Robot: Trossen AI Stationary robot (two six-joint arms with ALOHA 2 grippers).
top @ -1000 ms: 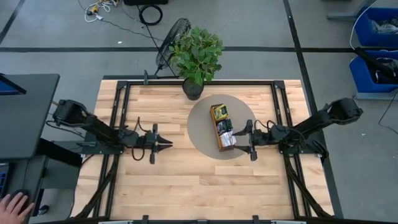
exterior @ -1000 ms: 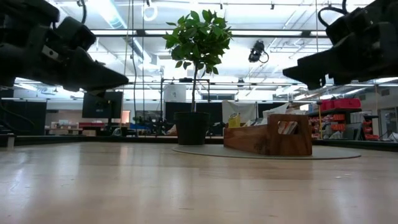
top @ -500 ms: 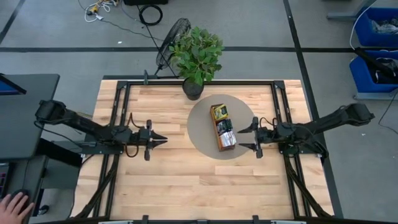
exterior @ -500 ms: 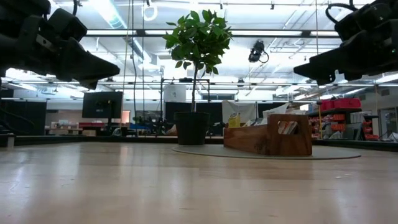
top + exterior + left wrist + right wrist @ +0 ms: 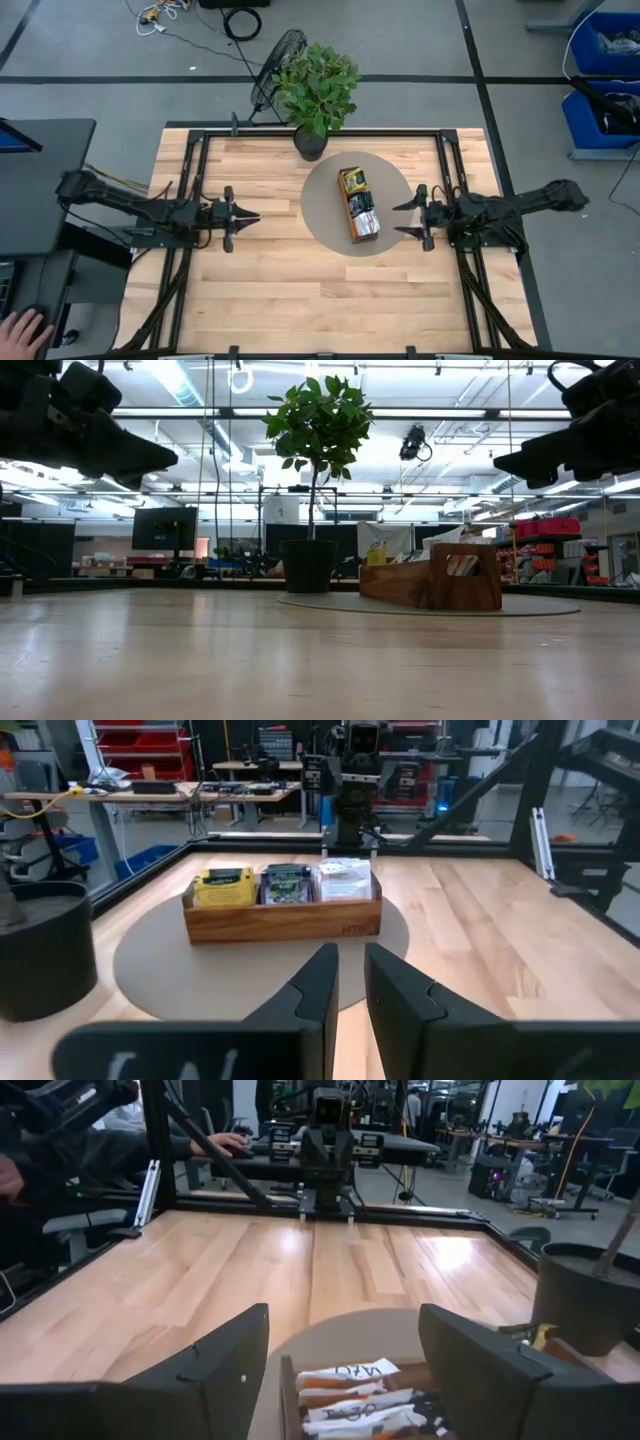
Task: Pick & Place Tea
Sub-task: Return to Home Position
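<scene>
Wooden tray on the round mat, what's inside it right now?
The wooden tray holds three groups in separate compartments: yellow sachets, green-and-black sachets and white sachets. The tray's wall hides their lower parts, so how many sit in each compartment cannot be told.

dark left gripper (image 5: 250,215) has slid back toward its side of the light wooden table (image 5: 300,300), dark right gripper (image 5: 410,218) has backed away from the long brown wooden tray (image 5: 356,226).
</scene>
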